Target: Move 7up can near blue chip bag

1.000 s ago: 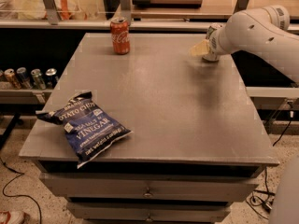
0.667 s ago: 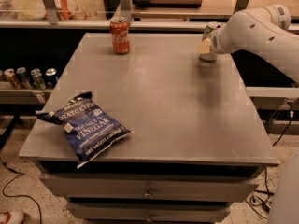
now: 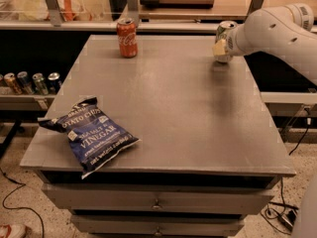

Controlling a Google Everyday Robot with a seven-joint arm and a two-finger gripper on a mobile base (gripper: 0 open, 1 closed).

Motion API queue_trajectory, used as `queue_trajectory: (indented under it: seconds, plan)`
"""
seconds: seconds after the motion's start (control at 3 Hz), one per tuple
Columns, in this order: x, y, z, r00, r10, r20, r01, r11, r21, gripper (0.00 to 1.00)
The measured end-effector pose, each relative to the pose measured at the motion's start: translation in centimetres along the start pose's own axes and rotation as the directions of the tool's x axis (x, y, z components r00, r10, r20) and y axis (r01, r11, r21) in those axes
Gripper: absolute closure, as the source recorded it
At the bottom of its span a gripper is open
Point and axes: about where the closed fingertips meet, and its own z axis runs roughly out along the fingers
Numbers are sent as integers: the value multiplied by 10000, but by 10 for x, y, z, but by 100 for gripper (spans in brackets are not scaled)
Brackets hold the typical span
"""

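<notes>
From my station I see the pincer (image 3: 221,47) at the far right corner of the tabletop (image 3: 183,113), reaching in from the right on the end of the white arm (image 3: 277,29). It is clamped around the 7up can (image 3: 226,31). A pale yellowish finger pad (image 3: 218,48) presses flat against the can's left side about halfway down. The other finger is hidden behind the can, so I read the opening as just one can wide.

The can stands close to upright, leaning a little to the right at the top. Its silver lid and rim show clearly above the pincer, and the body below is pale silver-white. I cannot read the lettering from here. A soft dark shadow lies on the tabletop directly under it. I cannot tell whether its base touches the surface or hangs just above.

The blue chip bag (image 3: 91,135) lies flat near the near left corner, with its lower end jutting slightly over the front edge. It is dark blue and crinkled, and its white "Vinegar" lettering faces up. It is well apart from the can, almost diagonally across the tabletop.

A red Coca-Cola can (image 3: 127,37) stands upright by the far edge, towards the left.
</notes>
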Motion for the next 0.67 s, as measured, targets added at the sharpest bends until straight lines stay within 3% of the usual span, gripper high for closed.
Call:
queue_trajectory:
  seconds: [0.33, 0.67]
  plan:
    - [-10, -1, -15, 9993, -206, 322, 214, 9995, -251, 100]
    - [-19, 3, -40, 9980, -155, 617, 231, 9921, -1235, 100]
